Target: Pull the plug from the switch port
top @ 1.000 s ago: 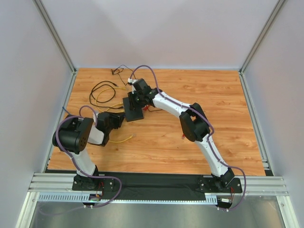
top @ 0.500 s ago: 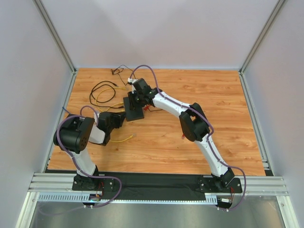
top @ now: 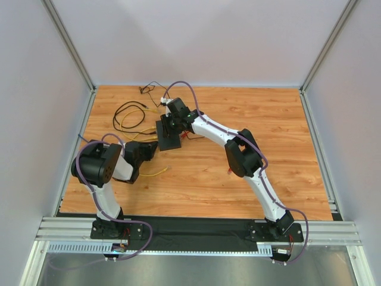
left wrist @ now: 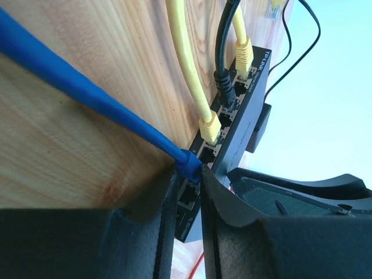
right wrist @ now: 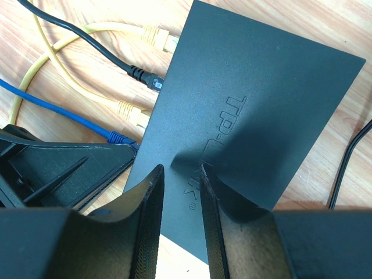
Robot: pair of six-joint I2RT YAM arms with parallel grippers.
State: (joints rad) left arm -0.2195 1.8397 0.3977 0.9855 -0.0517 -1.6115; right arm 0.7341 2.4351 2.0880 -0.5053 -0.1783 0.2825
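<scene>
The switch (top: 168, 134) is a flat black box on the wooden table, with its sockets facing left. In the left wrist view, my left gripper (left wrist: 189, 177) is shut on the blue plug (left wrist: 189, 164) at the switch's socket edge (left wrist: 241, 125). I cannot tell if the plug is seated. Two yellow plugs (left wrist: 209, 125) and a black plug (left wrist: 224, 87) sit in other sockets. My right gripper (right wrist: 181, 171) is partly open and holds nothing. Its tips press on the switch's top (right wrist: 250, 104). The blue plug (right wrist: 119, 138) is between the left gripper's fingers.
Black cable loops (top: 128, 110) and yellow cables (top: 156, 173) lie left of the switch. A thin black wire (top: 149, 88) runs toward the back wall. A small red piece (top: 189, 136) lies right of the switch. Walls enclose the table on three sides.
My left arm's elbow has shifted slightly up and to the right, while its gripper stays at the switch's socket edge. The right arm and switch have barely moved.
</scene>
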